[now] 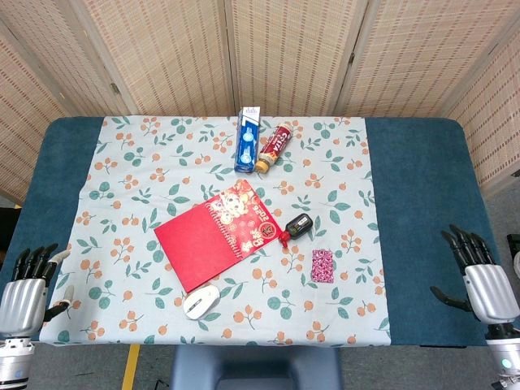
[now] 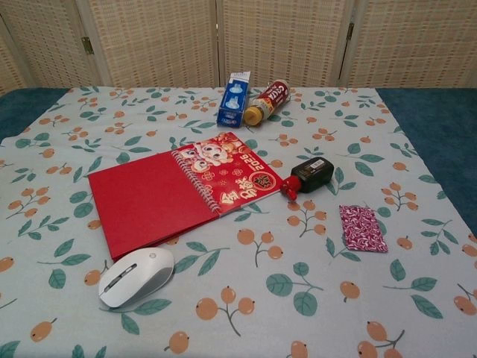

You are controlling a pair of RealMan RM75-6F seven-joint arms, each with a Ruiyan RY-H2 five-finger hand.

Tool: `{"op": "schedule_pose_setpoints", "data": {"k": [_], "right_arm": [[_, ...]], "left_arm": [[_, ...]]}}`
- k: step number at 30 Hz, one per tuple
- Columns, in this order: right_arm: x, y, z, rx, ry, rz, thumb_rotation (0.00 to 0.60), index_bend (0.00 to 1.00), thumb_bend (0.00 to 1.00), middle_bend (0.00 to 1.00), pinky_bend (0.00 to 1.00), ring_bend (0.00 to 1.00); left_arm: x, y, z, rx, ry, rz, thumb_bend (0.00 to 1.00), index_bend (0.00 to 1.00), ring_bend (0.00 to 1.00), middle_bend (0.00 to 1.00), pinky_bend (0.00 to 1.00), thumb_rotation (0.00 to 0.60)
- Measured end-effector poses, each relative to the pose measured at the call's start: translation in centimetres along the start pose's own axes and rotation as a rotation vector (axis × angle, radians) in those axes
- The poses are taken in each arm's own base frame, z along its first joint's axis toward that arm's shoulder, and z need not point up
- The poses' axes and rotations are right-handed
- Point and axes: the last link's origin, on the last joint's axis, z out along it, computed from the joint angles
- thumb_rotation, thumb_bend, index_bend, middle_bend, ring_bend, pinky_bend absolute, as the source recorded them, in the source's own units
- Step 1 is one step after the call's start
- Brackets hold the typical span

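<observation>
From the head view I see my left hand (image 1: 24, 294) at the lower left of the frame, fingers spread apart and holding nothing, resting over the edge of the tabletop (image 1: 422, 162). My right hand (image 1: 479, 276) sits at the lower right, fingers likewise apart and empty, over the bare blue strip beside the floral cloth (image 1: 162, 154). Neither hand shows in the chest view.

Nearest my left hand is the white mouse (image 1: 201, 301) — low in the frame, just below the corner of the open red notebook (image 1: 215, 231), which lies at the centre of the cloth. To the right of the notebook lies a small black bottle with a red cap (image 1: 297, 227), touching or almost touching the notebook's edge. Below and right of that is a patterned pink packet (image 1: 322, 266), the closest thing to my right hand, though well apart from it. At the top centre a blue box (image 1: 247, 138) and a red-labelled bottle (image 1: 273, 147) lie side by side.
</observation>
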Motion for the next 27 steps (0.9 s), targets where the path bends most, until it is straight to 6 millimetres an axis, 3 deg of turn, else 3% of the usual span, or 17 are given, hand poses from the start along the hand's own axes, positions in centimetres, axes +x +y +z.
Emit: {"op": "schedule_pose_setpoints", "data": {"k": [18,27], "right_arm": [[0.2,-0.3,-0.1,0.034,-0.006,-0.009,0.6,0.0,0.21,0.05,0.0,0.0],[-1.1,-1.7,0.8,0.092,-0.094,-0.019,0.6,0.05,0.21,0.05,0.0,0.0]], "left_arm": [[0.3,-0.1,-0.5,-0.001,0.009,-0.01,0.43,0.23,0.1,0.13,0.0,0.6],[0.2,-0.3,-0.8,-0.001,0.004,-0.019,0.43,0.23,0.11,0.13,0.0,0.6]]}}
